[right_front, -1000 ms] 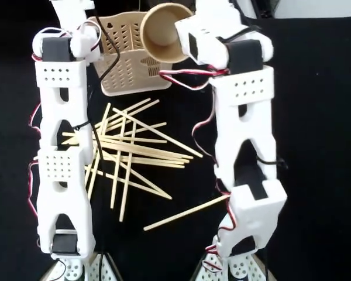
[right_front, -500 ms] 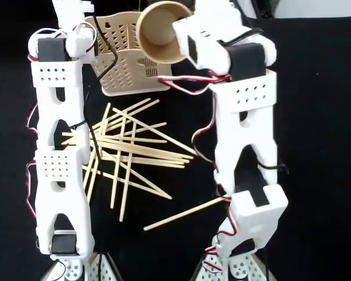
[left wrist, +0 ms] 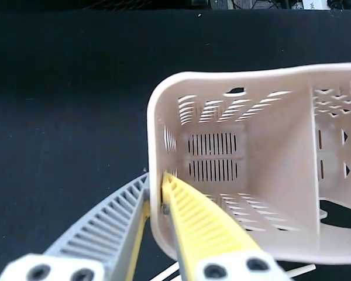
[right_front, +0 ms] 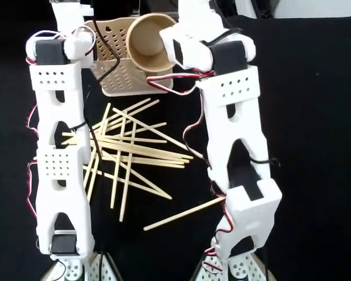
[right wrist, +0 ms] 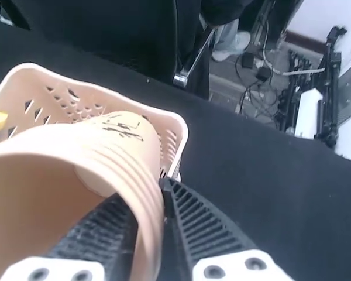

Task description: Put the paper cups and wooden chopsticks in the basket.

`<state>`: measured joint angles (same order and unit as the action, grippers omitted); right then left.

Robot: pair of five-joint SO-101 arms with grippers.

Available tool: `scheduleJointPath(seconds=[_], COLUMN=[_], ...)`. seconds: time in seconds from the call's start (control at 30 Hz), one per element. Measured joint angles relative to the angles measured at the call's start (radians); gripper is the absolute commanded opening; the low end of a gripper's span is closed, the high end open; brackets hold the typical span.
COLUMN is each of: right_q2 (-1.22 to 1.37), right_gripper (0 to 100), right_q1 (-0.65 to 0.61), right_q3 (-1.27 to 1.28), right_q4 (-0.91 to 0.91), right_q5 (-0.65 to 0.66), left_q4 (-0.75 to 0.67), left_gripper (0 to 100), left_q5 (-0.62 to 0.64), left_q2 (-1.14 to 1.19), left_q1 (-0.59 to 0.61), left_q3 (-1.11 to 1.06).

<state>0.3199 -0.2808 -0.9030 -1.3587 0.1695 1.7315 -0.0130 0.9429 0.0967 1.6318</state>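
On my high feed the basket (right_front: pixel 120 79) sits at the far end of the black tabletop (right_front: pixel 316 146), between the heads of my two arms.

The left jaws are pinched shut on the basket's wall at its left end. In the left wrist feed I see the yellow finger (left wrist: pixel 193 216) inside the basket (left wrist: pixel 164 111) and the grey finger (left wrist: pixel 114 216) outside, with the wall squeezed between their tips. A divider splits the basket into compartments, and this grip is on the end compartment.

The right jaws are closed on a paper cup (right_front: pixel 147 44). In the right wrist feed the cup's (right wrist: pixel 76 170) wall near the rim is clamped between the two black fingers (right wrist: pixel 205 228). The cup hangs in the air over the basket's right end, tipped so that its mouth faces my high camera and its base points towards the basket (right wrist: pixel 169 126). I cannot tell whether it touches the basket's rim.

The wooden chopsticks (right_front: pixel 128 152) lie in a loose, criss-crossed heap on the tabletop, just beside the basket on the side towards the arm bases and between the two arms. A single chopstick (right_front: pixel 184 213) lies apart from the heap, farther from the basket, with one end by the lower part of the right arm.
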Motion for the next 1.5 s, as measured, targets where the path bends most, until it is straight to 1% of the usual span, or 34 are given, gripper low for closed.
scheduleJointPath(seconds=[0.3, 0.43, 0.47, 0.57, 0.63, 0.73, 0.83, 1.13, 1.33, 1.5], right_q2=[0.083, 0.097, 0.098, 0.101, 0.1, 0.1, 0.1, 0.098, 0.098, 0.1], right_gripper=[2.4, 15.2, 15.8, 10.3, 7.7, 6.6, 0.8, 1.2, 1.2, 1.3], right_q1=[0.005, 0.006, 0.003, 0.002, 0.003, 0.0, 0.002, 0.002, 0.005, 0.006], right_q3=[0.034, 0.034, 0.035, 0.037, 0.037, 0.037, 0.037, 0.014, -0.086, -0.1], right_q4=[0.043, 0.043, 0.038, 0.038, 0.04, 0.04, 0.04, 0.054, -0.008, -0.04], right_q5=[-0.003, -0.003, -0.003, 0.005, 0.043, 0.1, 0.126, 0.176, 0.193, 0.195], left_q4=[0.0, 0.0, 0.0, 0.0, 0.0, 0.0, 0.0, 0.0, 0.0, 0.0], left_gripper=[3, 3, 3, 3, 3, 3, 3, 3, 3, 3], left_q5=[0.0, 0.0, 0.0, 0.0, 0.0, 0.0, 0.0, 0.0, 0.0, 0.0], left_q2=[0.0, 0.0, 0.0, 0.0, 0.0, 0.0, 0.0, 0.0, 0.0, 0.0], left_q1=[0.0, 0.0, 0.0, 0.0, 0.0, 0.0, 0.0, -0.003, -0.003, -0.003], left_q3=[0.0, 0.0, 0.0, 0.0, 0.0, 0.0, 0.0, 0.0, 0.0, 0.0])
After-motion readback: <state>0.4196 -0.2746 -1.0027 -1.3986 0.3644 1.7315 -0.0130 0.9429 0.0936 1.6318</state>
